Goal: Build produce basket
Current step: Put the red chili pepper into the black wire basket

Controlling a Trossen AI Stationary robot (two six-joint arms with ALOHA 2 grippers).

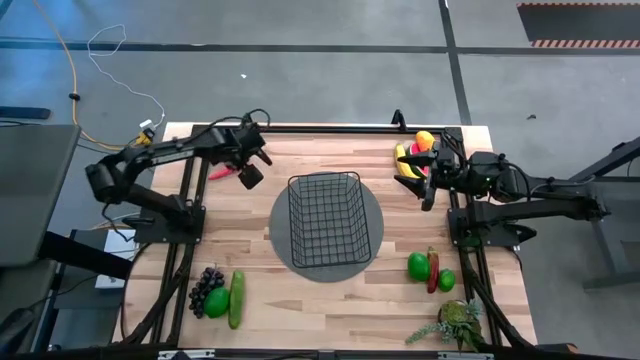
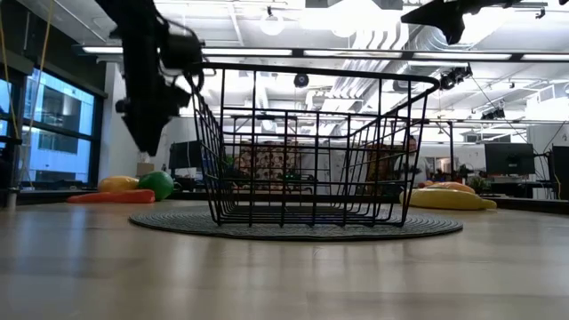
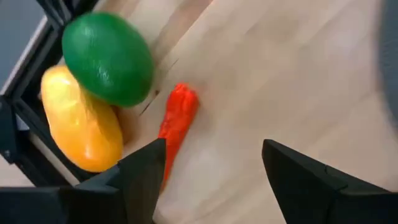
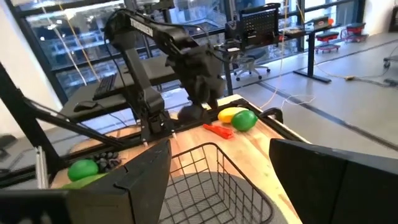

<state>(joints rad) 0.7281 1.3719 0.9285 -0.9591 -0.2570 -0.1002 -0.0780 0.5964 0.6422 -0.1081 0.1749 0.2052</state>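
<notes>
Basket [image 1: 323,220] empty; left gripper [image 3: 208,177] open, holding nothing, over chili [image 3: 176,124], must descend and close; right gripper [image 4: 217,186] open, empty, waiting.

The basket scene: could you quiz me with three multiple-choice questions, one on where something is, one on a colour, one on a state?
1. Where does the basket stand?
A. on a round grey mat mid-table
B. on the floor
C. on top of the grapes

2. What colour is the chili lying in front of the left hand?
A. blue
B. red
C. white

3. What is inside the basket?
A. a banana
B. nothing
C. three oranges

Answers:
1. A, the high view shows the mesh basket centred on the dark mat.
2. B, the left wrist view shows a red chili beside a green fruit and a yellow fruit.
3. B, only bare wire shows through the basket in the high and low views.
</notes>
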